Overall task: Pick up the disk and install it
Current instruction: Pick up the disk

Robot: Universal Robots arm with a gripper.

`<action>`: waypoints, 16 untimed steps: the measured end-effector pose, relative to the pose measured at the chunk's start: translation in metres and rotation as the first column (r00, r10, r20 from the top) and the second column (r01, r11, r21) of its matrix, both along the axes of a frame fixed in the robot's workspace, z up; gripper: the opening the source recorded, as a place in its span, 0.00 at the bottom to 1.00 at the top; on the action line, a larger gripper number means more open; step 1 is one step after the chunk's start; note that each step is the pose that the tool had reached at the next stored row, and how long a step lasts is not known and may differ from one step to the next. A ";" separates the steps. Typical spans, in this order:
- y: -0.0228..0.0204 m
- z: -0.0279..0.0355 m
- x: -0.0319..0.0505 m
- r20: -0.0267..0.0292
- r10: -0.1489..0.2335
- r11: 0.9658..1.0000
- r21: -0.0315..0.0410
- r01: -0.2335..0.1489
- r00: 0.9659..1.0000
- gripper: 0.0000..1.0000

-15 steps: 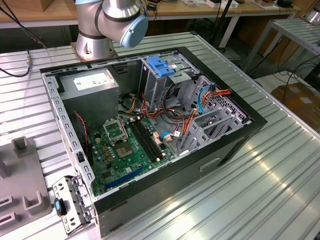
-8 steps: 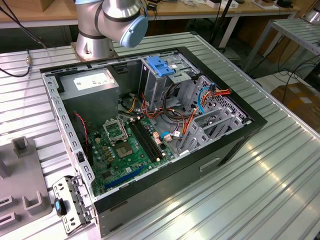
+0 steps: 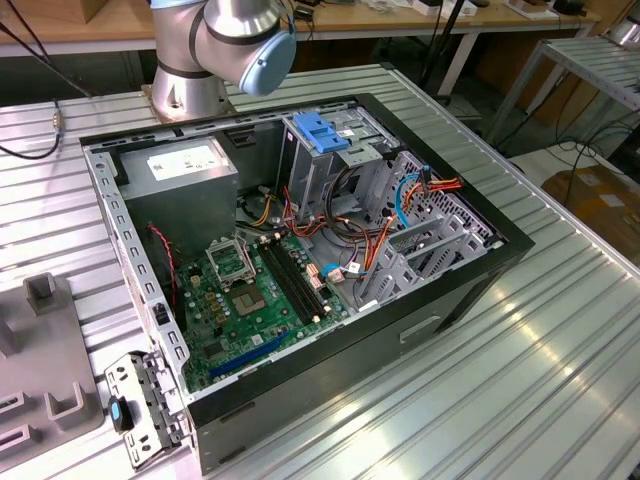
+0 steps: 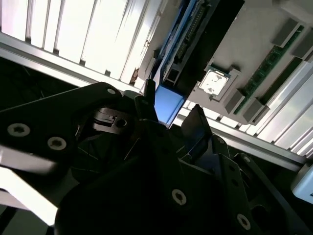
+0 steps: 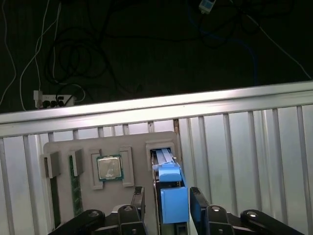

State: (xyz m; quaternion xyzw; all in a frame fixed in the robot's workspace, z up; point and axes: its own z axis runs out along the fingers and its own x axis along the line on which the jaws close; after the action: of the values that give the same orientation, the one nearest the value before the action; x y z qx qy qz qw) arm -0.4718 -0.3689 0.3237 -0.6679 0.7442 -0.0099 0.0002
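I have the gripper (image 5: 167, 193) open and straddling the disk (image 5: 171, 181), which stands on edge in a slot of the grey tray (image 5: 137, 139) on the table (image 5: 244, 161), beside a processor chip (image 5: 109, 168) and a memory stick (image 5: 76, 191). Neither finger seems to press the blue end yet; the gap on the chip's side looks wider. I judge the grasp needs centring first, so the fingers meet both flat faces together; closing off-centre could tilt the disk and jam it in its slot.
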 end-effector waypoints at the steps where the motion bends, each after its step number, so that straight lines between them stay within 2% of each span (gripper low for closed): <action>1: 0.0000 -0.0036 0.0000 0.000 0.003 1.000 0.000 -0.003 1.000 0.50; 9: 0.0000 -0.0223 0.0000 0.000 0.009 1.000 0.000 -0.009 1.000 0.50; 13: 0.0000 -0.0247 0.0000 -0.001 0.009 1.000 0.000 -0.009 1.000 0.50; 14: 0.0000 -0.0247 0.0000 -0.001 0.009 1.000 0.000 -0.009 1.000 0.48; 15: 0.0000 -0.0248 0.0000 0.000 0.009 1.000 0.000 -0.009 1.000 0.41; 16: 0.0000 -0.0248 0.0000 0.000 0.009 1.000 0.000 -0.009 1.000 0.41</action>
State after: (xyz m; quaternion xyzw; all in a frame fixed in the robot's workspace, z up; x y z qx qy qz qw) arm -0.4718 -0.3689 0.2988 -0.6711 0.7413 -0.0097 0.0001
